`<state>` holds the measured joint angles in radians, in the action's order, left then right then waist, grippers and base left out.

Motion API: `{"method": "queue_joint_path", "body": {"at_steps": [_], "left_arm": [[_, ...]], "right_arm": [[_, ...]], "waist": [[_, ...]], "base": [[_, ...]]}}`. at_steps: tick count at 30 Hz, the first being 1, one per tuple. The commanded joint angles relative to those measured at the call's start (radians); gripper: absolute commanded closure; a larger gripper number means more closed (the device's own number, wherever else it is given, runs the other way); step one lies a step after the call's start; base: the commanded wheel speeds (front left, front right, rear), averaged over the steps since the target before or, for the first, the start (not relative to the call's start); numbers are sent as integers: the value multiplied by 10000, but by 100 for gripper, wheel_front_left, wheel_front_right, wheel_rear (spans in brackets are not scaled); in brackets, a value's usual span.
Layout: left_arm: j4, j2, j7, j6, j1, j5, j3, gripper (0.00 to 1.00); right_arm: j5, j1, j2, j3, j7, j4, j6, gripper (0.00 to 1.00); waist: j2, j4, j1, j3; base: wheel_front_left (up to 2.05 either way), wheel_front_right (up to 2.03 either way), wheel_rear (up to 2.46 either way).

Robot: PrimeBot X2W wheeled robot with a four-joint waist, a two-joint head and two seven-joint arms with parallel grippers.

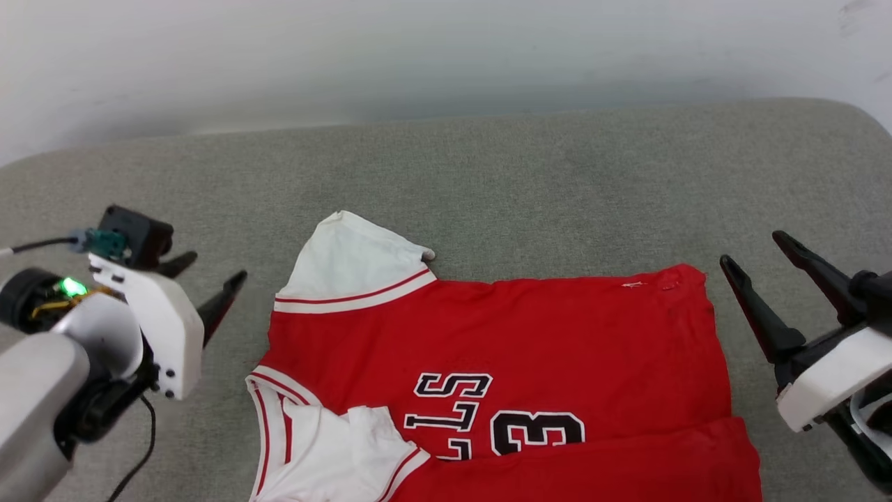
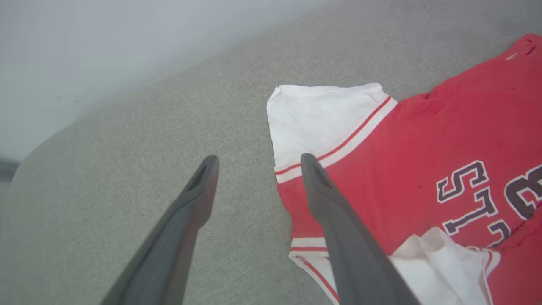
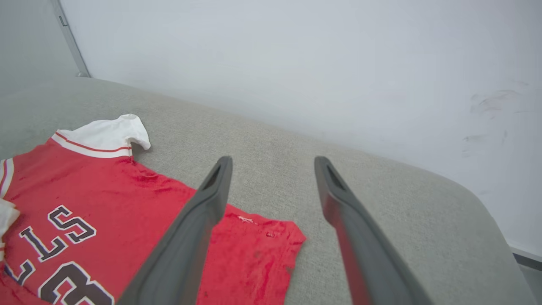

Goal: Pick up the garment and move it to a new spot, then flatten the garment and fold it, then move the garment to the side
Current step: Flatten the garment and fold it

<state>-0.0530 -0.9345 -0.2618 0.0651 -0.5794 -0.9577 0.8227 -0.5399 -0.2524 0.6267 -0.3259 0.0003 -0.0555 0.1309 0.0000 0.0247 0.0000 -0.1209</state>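
On a grey fabric surface [image 1: 523, 160] the garment [image 1: 557, 335] is laid out front side up, collar end toward the left gripper [image 1: 209, 273], hem end toward the right gripper [image 1: 754, 249]. Black white-outlined letters [image 1: 453, 404] and a number [image 1: 536, 432] are seen on the chest, partly covered. One white sleeve [image 1: 348, 258] is spread out at the garment's far edge, with red-striped trim. The other white sleeve [image 1: 334, 439] is crumpled over the garment's near part, beside the striped collar trim [image 1: 268, 411]. A red flap [image 1: 592, 467] is folded over along the garment's near edge, covering the lower part of the print. A pale wall [image 1: 418, 49] is seen beyond the garment.

The left gripper is held just off the garment's collar end, fingers spread wide, nothing gripped. In the left wrist view the left gripper [image 2: 258, 157] is seen with one finger [image 2: 338, 228] overlapping the edge of the garment [image 2: 402, 169]; contact with the cloth cannot be told.

The right gripper is held just off the garment's hem end, fingers spread wide, nothing gripped. In the right wrist view the right gripper [image 3: 273, 159] is seen over the far hem corner of the garment [image 3: 148, 203], one finger [image 3: 194, 228] crossing the red cloth, the other over bare grey fabric.
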Motion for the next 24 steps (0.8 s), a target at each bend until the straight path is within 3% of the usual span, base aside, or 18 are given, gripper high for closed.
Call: {"method": "queue_joint_path", "body": {"at_steps": [1, 10, 17, 18, 24], "left_arm": [[-351, 208, 187, -7, -495, 228, -129, 0], [-1954, 1117, -591, -664, -2952, 365, -389, 0], [-2925, 1534, -2433, -1342, -4709, 52, -173, 0], [-3181, 1634, -3261, -1545, -5155, -102, 21, 0], [-3582, 1794, -5292, -1793, -6036, -412, 641, 0]], "right_arm": [[719, 354, -615, 537, -446, 354, -4, 0], [2809, 1359, -2931, 2391, -1450, 1829, -4, 0], [3289, 1301, -3453, 2361, -1474, 2426, -5, 0], [3373, 1146, -3530, 2327, -1471, 2487, -6, 0], [3488, 816, -3652, 2250, -1572, 2533, -5, 0]], "waist": [[0, 140, 0, -292], [0, 521, 0, -1516], [0, 949, 0, -2480], [0, 1096, 0, -2746], [0, 1435, 0, -3328]], "base": [[0, 0, 0], [0, 0, 0], [0, 0, 0], [0, 0, 0], [0, 0, 0]]}}
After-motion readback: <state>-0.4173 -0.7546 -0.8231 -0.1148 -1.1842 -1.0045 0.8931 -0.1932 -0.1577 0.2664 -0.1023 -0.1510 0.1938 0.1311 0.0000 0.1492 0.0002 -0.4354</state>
